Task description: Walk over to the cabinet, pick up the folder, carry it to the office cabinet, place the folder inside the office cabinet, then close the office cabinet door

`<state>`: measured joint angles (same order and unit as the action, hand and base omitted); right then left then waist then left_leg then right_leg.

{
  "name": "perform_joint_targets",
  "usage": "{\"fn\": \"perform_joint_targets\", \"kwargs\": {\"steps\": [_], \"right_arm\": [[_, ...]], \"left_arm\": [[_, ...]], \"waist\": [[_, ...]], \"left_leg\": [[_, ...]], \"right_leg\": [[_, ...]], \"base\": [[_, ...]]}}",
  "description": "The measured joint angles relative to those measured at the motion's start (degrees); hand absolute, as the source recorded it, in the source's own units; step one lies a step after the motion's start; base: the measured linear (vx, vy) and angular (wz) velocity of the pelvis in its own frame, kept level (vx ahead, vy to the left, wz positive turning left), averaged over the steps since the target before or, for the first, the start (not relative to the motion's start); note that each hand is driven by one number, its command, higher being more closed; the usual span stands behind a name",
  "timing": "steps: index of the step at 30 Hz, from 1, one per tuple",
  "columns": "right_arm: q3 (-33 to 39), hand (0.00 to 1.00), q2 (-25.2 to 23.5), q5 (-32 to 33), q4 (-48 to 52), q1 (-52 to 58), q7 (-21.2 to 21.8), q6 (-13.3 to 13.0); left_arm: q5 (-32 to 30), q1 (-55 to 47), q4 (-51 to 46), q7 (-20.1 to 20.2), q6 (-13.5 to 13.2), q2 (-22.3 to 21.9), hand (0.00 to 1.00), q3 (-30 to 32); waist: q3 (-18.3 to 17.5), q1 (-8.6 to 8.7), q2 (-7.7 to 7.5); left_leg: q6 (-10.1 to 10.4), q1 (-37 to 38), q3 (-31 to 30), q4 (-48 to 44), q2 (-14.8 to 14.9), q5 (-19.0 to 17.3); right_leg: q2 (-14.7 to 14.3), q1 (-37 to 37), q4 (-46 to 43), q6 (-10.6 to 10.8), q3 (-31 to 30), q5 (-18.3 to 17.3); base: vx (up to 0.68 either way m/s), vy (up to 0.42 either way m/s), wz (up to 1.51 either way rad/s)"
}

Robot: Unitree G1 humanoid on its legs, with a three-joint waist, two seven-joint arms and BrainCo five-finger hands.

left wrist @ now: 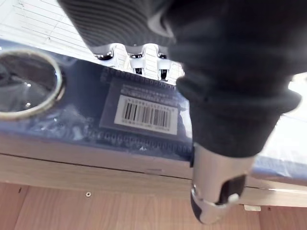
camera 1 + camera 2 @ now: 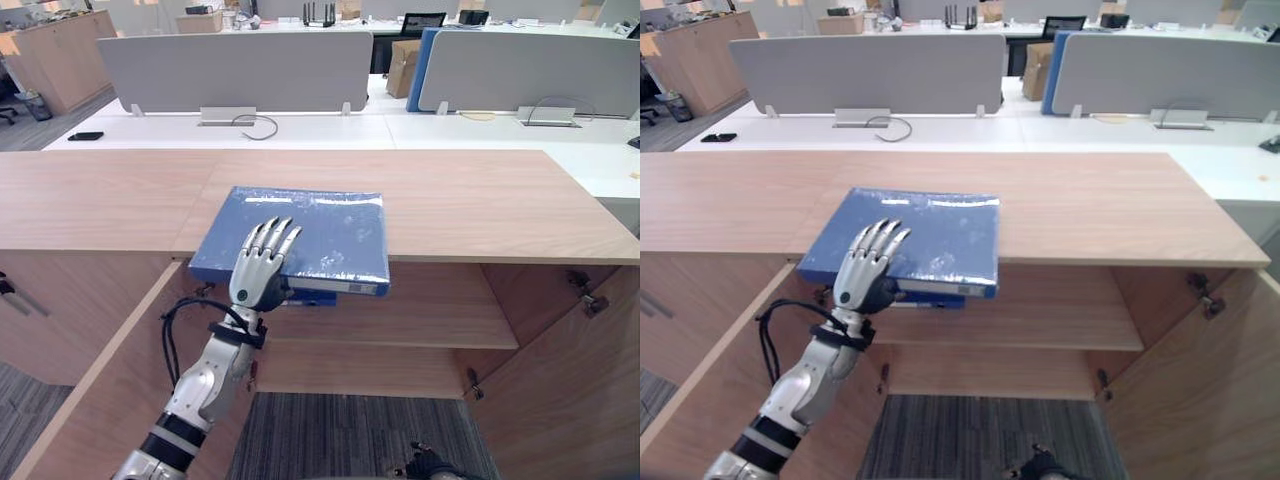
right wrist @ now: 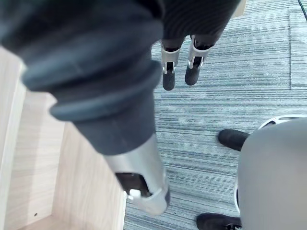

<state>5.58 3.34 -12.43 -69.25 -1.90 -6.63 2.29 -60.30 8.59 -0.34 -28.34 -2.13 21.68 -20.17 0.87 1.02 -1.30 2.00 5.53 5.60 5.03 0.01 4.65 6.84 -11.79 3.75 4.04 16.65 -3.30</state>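
room is left on the shelf [image 2: 420,320] under the folder [image 2: 310,235]; the opening is hemmed by the left door [image 2: 110,400] and right door [image 2: 570,390].

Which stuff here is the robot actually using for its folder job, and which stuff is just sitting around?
For the job: blue folder on the wooden cabinet; left robot hand at its near edge; open cabinet door; right robot hand hanging idle.
Just lying about: small black device, cardboard box, looped cable, grey desk dividers.
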Motion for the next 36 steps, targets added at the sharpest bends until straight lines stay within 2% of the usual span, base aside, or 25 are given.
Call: {"fn": "perform_joint_targets", "kwargs": {"steps": [3,4,9,17,26,28,30,32,33,34,35,36], "right_arm": [[0.1,0.00,0.1,-0.1,0.0,0.0,0.3,0.0],[0.2,0.00,0.1,-0.1,0.1,0.0,0.3,0.0],[2.1,0.00,0.1,-0.1,0.1,0.0,0.2,0.4],[2.1,0.00,0.4,-0.1,0.1,-0.1,-0.3,0.4],[2.0,0.00,0.5,0.0,0.1,-0.1,-0.4,0.4],[1.8,0.00,0.5,0.1,0.0,0.0,-0.4,0.4],[1.8,0.00,0.5,0.1,-0.1,0.1,-0.6,0.3],[2.0,0.00,0.7,0.4,-0.2,0.5,-0.7,0.3],[2.2,0.00,0.8,0.7,-0.3,0.9,-0.9,0.4],[2.4,0.00,0.8,1.5,-0.7,1.0,-0.9,0.8],[3.0,0.00,0.9,1.8,-0.7,1.0,-0.6,1.1],[3.5,0.00,0.9,2.0,-0.8,1.0,-0.2,1.1]], "left_arm": [[-0.5,0.0,1.2,0.1,-0.2,0.5,0.00,0.0],[-0.7,0.0,2.6,0.2,-0.3,0.5,1.00,0.0],[-1.0,0.6,4.2,0.4,-0.7,0.5,1.00,0.2],[-1.3,1.0,5.4,-1.5,-0.7,0.0,1.00,0.6],[-2.5,1.7,6.4,-1.9,0.7,-1.4,1.00,1.3],[-2.0,0.5,2.2,-1.6,1.9,-2.5,1.00,0.8],[-0.5,-1.9,-4.2,-1.0,2.0,-3.4,1.00,-0.6],[3.9,-5.0,-12.9,1.0,1.1,-4.1,1.00,-4.2],[10.2,-6.4,-18.4,3.9,-1.2,-4.0,1.00,-6.8],[26.5,-7.8,-26.3,11.1,-6.9,-4.0,1.00,-7.8],[40.7,-8.5,-30.3,15.0,-9.9,-4.0,1.00,-7.4],[46.6,-8.9,-31.1,16.5,-11.1,-4.0,1.00,-7.0]], "waist": [[0.0,0.14,0.14],[0.1,0.13,0.29],[0.2,-0.11,0.75],[0.1,0.16,0.95],[-0.1,0.58,1.34],[-0.1,0.65,1.39],[-0.1,0.66,1.39],[-0.2,-0.07,1.39],[-0.2,-0.67,1.41],[-0.4,-0.75,1.48],[-0.8,-0.72,1.77],[-1.0,-0.64,1.94]], "left_leg": [[0.1,0.1,0.0,0.0,0.1,0.0],[0.1,0.4,0.1,0.0,0.1,-0.1],[0.2,0.8,0.1,0.0,0.2,-0.1],[0.3,1.3,0.1,0.2,0.3,-0.2],[0.3,1.2,0.1,0.3,0.3,-0.3],[0.3,1.0,-0.1,0.3,0.3,-0.3],[0.3,0.6,-0.2,0.0,0.2,-0.3],[0.3,0.2,-0.2,0.0,0.2,-0.3],[0.3,-0.1,-0.2,0.0,0.2,-0.3],[0.3,-0.3,-0.1,0.0,0.2,-0.2],[0.3,-0.4,0.1,0.0,0.3,-0.2],[0.3,-0.3,0.2,0.0,0.3,-0.2]], "right_leg": [[-0.1,-0.1,0.1,0.0,0.0,0.0],[-0.1,-0.3,0.1,0.0,-0.1,0.0],[-0.2,-0.8,0.1,0.0,-0.1,0.0],[-0.3,-1.3,0.3,0.0,-0.3,0.0],[-0.4,-1.3,0.4,0.0,-0.2,0.0],[-0.4,-1.2,0.5,0.0,-0.1,0.0],[-0.3,-0.9,0.4,0.0,-0.1,0.0],[-0.2,-0.4,0.2,0.0,-0.1,0.0],[-0.1,-0.1,0.0,0.0,-0.1,0.0],[-0.1,0.4,-0.3,0.0,-0.3,0.0],[-0.1,0.7,-0.7,0.0,-0.6,0.0],[-0.1,0.8,-0.9,0.0,-0.8,0.0]], "base": [[0.00,0.000,0.00],[0.00,0.000,0.00],[-0.04,0.017,0.00],[-0.02,0.008,0.00],[0.00,0.000,0.00],[0.00,0.000,0.00],[-0.01,0.007,0.04],[0.00,0.000,0.00],[0.00,0.000,0.00],[-0.03,0.028,-0.05],[-0.03,0.029,-0.08],[-0.05,0.031,-0.12]]}}
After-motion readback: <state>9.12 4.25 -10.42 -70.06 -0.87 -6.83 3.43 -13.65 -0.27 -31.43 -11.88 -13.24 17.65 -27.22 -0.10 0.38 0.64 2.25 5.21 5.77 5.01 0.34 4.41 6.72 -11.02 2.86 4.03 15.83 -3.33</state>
